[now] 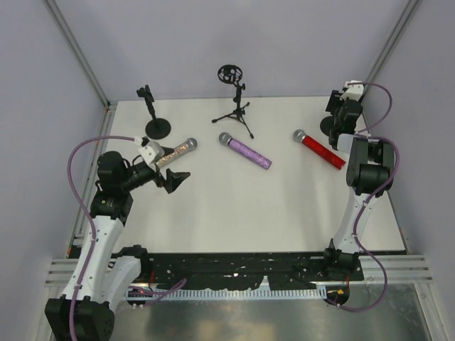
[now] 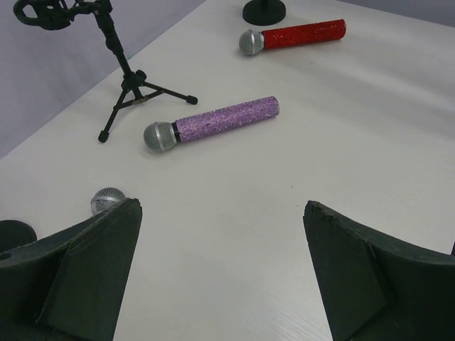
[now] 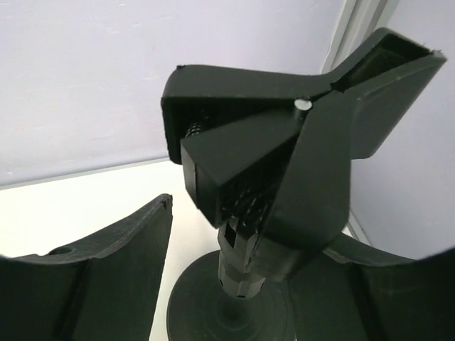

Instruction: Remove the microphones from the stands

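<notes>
- My left gripper (image 2: 222, 206) has its jaws fully apart and holds nothing.
- The silver microphone (image 1: 176, 151) lies flat on the table (image 1: 234, 213) just outside my left gripper's left finger. Only its grille head shows in the left wrist view.
- The left stand (image 1: 155, 117) is ahead and to the left of that gripper. Its clip is empty.
- The tripod stand (image 2: 131, 82) is ahead of my left gripper and to its left. Its ring mount is empty.
- The purple microphone (image 2: 224, 121) lies on the table straight ahead of my left gripper, apart from the tripod legs.
- The red microphone (image 1: 318, 149) lies flat on the table just beside my right gripper (image 1: 341, 114), on its inboard side. It is apart from the base of the right stand (image 3: 234, 312).
- My right gripper's jaws are apart, one on each side of that stand's clip (image 3: 270, 170). The left finger is clear of the clip. Whether the right finger touches it, I cannot tell.
- That clip is empty.
- Status, as a judgement: removal appears done, since no stand in view carries a microphone.
- Remaining, as a judgement: draw my right gripper back off the clip without tipping the stand.
</notes>
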